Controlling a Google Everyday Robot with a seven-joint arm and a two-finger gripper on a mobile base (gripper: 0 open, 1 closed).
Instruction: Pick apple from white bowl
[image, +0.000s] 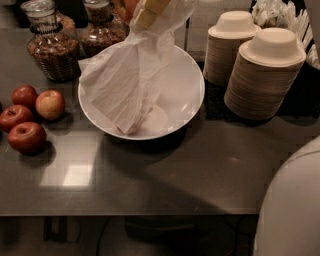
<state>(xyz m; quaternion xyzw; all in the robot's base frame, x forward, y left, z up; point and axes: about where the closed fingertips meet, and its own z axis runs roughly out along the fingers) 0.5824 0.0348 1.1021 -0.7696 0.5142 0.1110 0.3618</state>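
Tool (142, 11) up top clamping apple (125, 7), glossy bowl (194, 82)

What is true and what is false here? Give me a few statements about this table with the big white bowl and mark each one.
1. The end effector is at the picture's top edge, above the white bowl, shut on an apple. True.
2. A white paper sheet hangs from it down into the bowl. True.
3. The loose red apples lie in the bowl. False: they lie on the table, left of the bowl in the picture.
4. The paper bowl stacks have toppled. False: both stand upright, right of the bowl.
5. The glass jars are empty. False: they hold brown contents.
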